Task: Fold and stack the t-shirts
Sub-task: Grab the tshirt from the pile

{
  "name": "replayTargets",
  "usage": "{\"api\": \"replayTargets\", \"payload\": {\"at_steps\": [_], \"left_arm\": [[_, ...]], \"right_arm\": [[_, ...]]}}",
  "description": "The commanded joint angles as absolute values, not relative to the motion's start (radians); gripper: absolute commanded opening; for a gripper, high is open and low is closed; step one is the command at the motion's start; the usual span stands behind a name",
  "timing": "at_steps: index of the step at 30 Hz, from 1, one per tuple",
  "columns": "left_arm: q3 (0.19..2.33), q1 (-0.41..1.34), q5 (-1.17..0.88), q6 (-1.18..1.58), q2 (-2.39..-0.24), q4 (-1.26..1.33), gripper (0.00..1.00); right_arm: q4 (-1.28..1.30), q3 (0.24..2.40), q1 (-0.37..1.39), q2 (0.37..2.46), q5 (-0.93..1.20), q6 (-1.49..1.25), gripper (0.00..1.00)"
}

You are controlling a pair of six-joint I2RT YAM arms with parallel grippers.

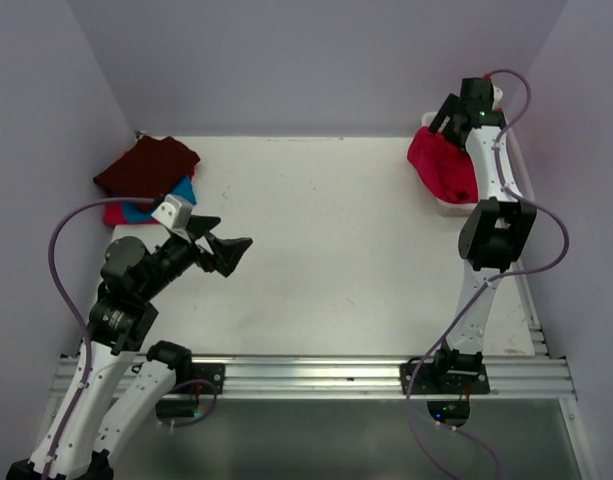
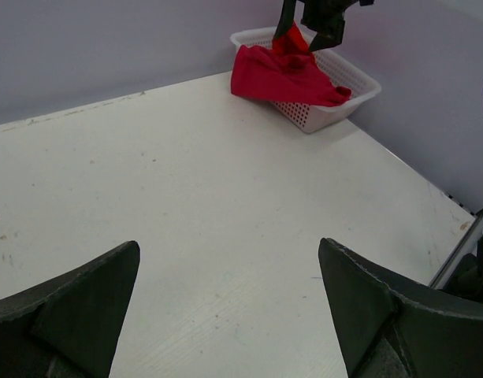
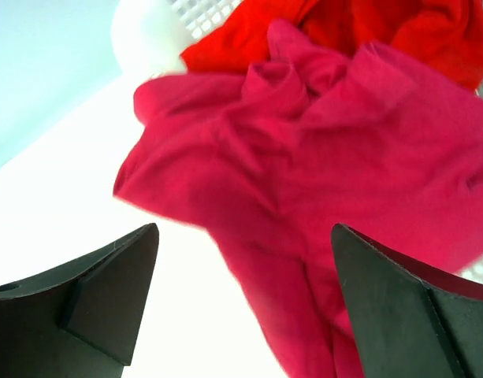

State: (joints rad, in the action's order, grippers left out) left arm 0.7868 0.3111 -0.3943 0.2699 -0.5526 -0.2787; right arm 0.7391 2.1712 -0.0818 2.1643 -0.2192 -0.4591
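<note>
Your left end effector point(image 1: 224, 240) hangs spread over the near worktop point(image 1: 326, 230), well apart from the cloth. Far right, your right end effector point(image 3: 245, 236) is spread just above the crimson-pink t-shirt point(image 3: 304, 181). The shirt trails over the basket point(image 2: 336, 110) rim onto the worktop. Right arm nearer.

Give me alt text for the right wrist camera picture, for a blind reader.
A crumpled crimson shirt spills from a white basket onto the table, with a bright red shirt behind it. The right gripper hangs open at the bottom, holding nothing.
</note>
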Motion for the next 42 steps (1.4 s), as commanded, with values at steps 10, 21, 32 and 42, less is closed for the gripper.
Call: {"api": "replayTargets", "payload": {"at_steps": [10,21,32,42], "left_arm": [[0.784,0.318,-0.379,0.256,-0.526,-0.319,1.0],[0.762,0.318,-0.396,0.284,-0.528,-0.311,1.0],[0.767,0.318,-0.408,0.295,-0.523,-0.314,1.0],[0.742,0.318,-0.414,0.298,-0.526,-0.299,1.0]], "right_arm": [[0.693,2.195,-0.106,2.313,-0.39,-0.465,0.95],[0.722,2.33,-0.143,2.439,-0.373,-0.453,0.36],[0.583,2.111,-0.144,2.295,-0.377,-0.433,0.38],[0.566,2.17,-0.144,2.262,-0.359,-0.428,0.78]]}}
